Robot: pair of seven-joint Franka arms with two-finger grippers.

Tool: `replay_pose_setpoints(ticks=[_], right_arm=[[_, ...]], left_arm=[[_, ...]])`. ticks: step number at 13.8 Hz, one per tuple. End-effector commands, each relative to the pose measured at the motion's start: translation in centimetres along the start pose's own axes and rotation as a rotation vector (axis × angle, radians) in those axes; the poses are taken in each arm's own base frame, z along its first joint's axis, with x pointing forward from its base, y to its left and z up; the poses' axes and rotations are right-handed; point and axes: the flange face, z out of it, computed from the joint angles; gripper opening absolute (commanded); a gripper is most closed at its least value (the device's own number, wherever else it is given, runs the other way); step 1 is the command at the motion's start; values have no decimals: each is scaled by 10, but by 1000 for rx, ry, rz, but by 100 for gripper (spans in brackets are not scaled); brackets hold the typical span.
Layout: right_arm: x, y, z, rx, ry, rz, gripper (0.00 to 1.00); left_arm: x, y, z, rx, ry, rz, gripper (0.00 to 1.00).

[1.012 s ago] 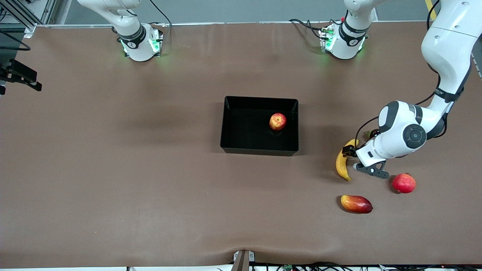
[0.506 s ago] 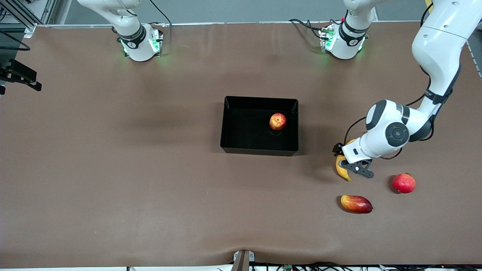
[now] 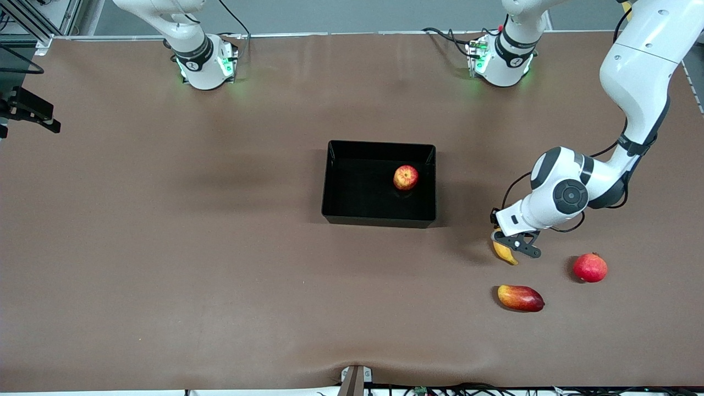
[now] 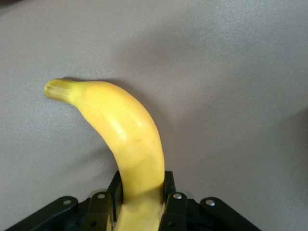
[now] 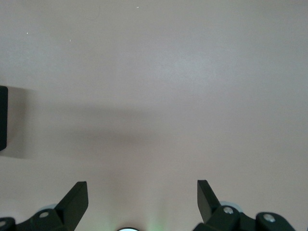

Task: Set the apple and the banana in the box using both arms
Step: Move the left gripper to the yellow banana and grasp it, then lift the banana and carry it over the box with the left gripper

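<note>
Front view: brown worktop (image 3: 220, 247). Black box (image 3: 330, 181) sits mid-worktop, and the apple (image 3: 405, 177) lies inside it, in the part toward the left arm's end. The left arm comes down from its base and bends low over the worktop toward the left arm's end, nearer the front camera than the box. Left gripper (image 3: 509, 242) is down at the banana (image 3: 505, 251), fingers clamped on it; only the banana's lower yellow end shows under the gripper. A mango (image 3: 520, 297) lies nearer the front camera than the banana, and a round red fruit (image 3: 590, 267) sits beside it, toward the left arm's end. The right arm shows at its base and gripper and waits. No readable writing on the box or fruit.

Left wrist view: banana (image 4: 122, 139) is gripped near its middle between the two fingers (image 4: 169, 192), which press against its sides. Its stem end points away and rests on the worktop (image 4: 231, 72).

Right wrist view: right gripper (image 5: 142, 199) hangs over bare worktop (image 5: 159, 72), fingers (image 5: 74, 199) spread wide apart, holding nothing. A dark corner of the box (image 5: 3, 118) shows at the picture's edge.
</note>
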Motion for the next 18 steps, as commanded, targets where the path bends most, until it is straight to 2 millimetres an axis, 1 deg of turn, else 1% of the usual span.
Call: replay_pose_setpoints(ticks=[1, 2, 3, 5, 7, 10, 11, 13, 14, 15, 18], right_arm=[[1, 4, -3, -13, -6, 4, 100], [1, 4, -4, -14, -4, 4, 100], [1, 4, -4, -14, -4, 4, 100], [1, 3, -4, -12, -4, 4, 100], [1, 2, -5, -12, -3, 1, 100], [1, 3, -3, -12, -7, 2, 100], [1, 3, -3, -12, -7, 2, 100], [2, 2, -4, -12, -4, 1, 100], [2, 2, -3, -12, -6, 1, 100], [2, 3, -3, -12, -6, 2, 100], [1, 4, -3, -12, -6, 5, 100]], left_arm=[[-5, -2, -1, 19, -25, -28, 0], [-4, -1, -12, 35, -31, -62, 0], [2, 13, -33, 48, -19, -73, 0], [8, 35, -64, 67, -48, -122, 0], [18, 69, -96, 75, -69, -181, 0], [35, 122, -133, 34, -71, -298, 0], [39, 139, -141, 14, -64, -321, 0], [46, 174, -149, -1, -53, -370, 0], [50, 197, -154, -5, -42, -403, 0], [55, 221, -155, -18, -37, -434, 0], [67, 274, -156, -50, -34, -493, 0]])
